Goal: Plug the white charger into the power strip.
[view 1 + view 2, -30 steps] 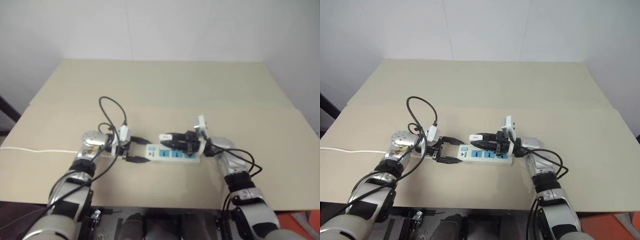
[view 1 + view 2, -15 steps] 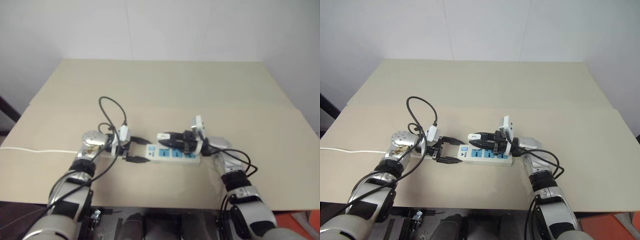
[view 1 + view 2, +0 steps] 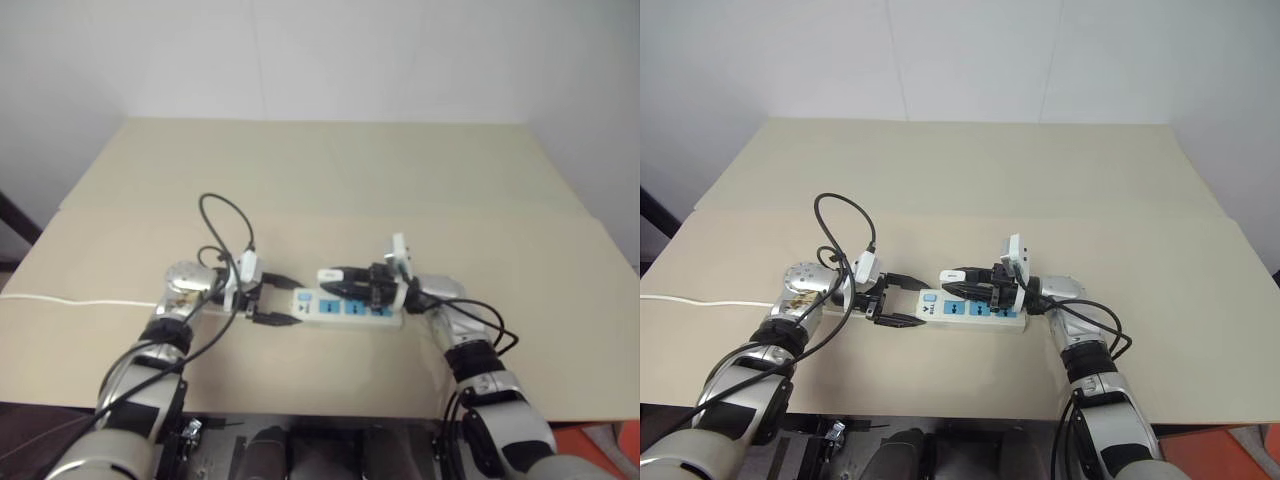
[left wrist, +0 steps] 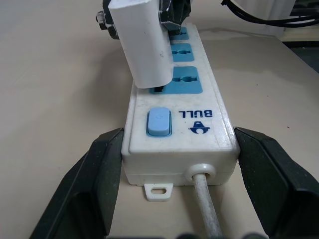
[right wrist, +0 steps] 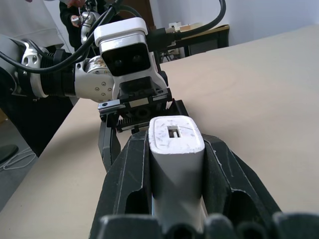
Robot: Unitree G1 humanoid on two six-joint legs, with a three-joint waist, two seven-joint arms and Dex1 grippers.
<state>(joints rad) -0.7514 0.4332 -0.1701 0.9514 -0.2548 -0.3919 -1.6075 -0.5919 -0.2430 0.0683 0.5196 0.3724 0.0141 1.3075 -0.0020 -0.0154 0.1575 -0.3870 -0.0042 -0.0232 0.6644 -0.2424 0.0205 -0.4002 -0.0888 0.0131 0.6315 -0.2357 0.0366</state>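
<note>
Right claw [image 5: 174,199] clenched on white charger [image 4: 144,45], poised at socket nearest switch end of power strip [image 4: 199,119]. Left claw [image 4: 174,174] spread, straddling strip end on desk [image 3: 330,170]. Insertion appears incomplete; push-home remaining.

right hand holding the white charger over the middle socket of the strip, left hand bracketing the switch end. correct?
Not the middle socket. The left wrist view shows the white charger over the socket next to the switch on the power strip. The rest holds: right hand grips it, left hand brackets the switch end.
</note>
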